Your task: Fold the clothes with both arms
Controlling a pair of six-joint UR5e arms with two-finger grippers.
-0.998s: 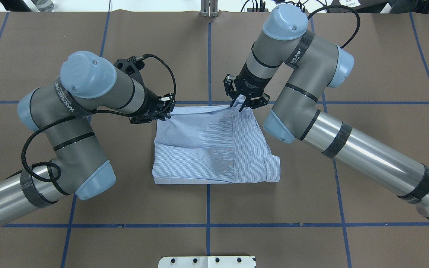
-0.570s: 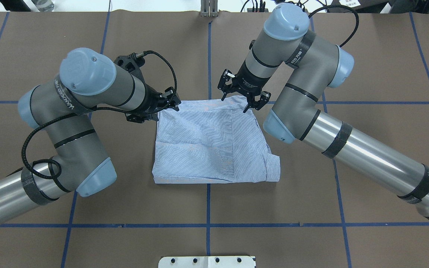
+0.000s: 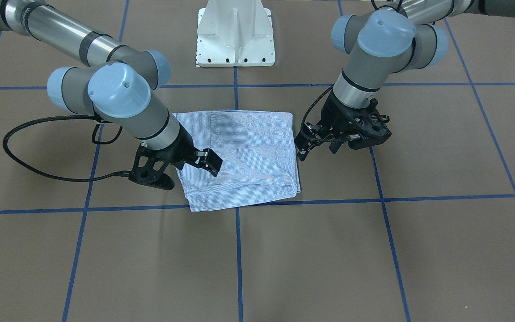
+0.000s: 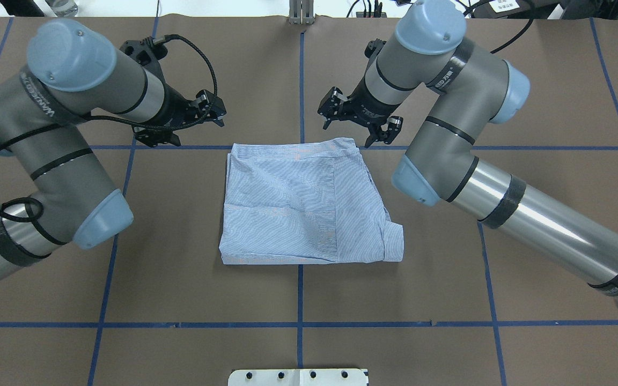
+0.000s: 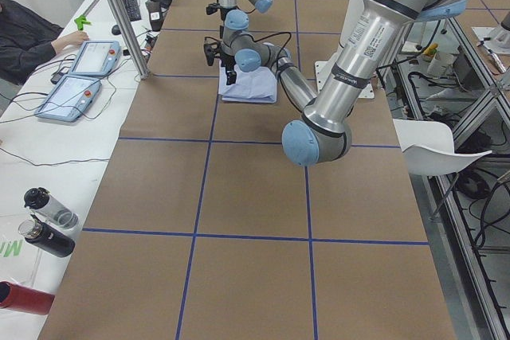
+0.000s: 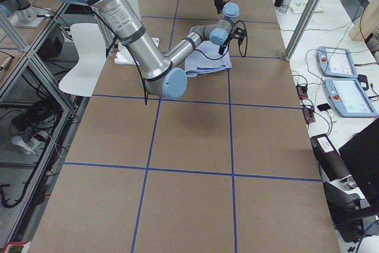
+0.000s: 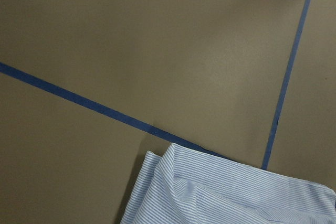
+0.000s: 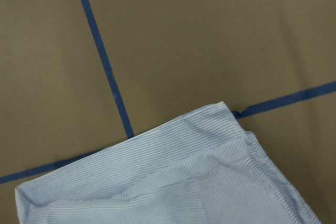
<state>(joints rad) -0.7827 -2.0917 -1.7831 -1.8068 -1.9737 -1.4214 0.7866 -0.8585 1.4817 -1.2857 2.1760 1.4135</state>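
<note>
The blue-and-white pinstriped shirt (image 4: 298, 203) lies folded into a rough rectangle at the table's middle, also in the front-facing view (image 3: 244, 152). My left gripper (image 4: 213, 110) is open and empty, hovering beyond the shirt's far left corner; in the front-facing view (image 3: 301, 146) it is beside the shirt's edge. My right gripper (image 4: 354, 127) is open wide and empty, just past the shirt's far right corner. The left wrist view shows one shirt corner (image 7: 220, 192) and the right wrist view another (image 8: 173, 182); neither shows fingers.
The brown table cover carries a grid of blue tape lines (image 4: 301, 80). The white pedestal base (image 4: 298, 377) is at the near edge. In the left side view a person (image 5: 32, 33), two tablets (image 5: 76, 85) and bottles (image 5: 48, 220) are along the left edge.
Both grippers let go of the shirt's far edge, opened and drew back from it. The left arm swung out to the left. The shirt's far edge now lies flat.
</note>
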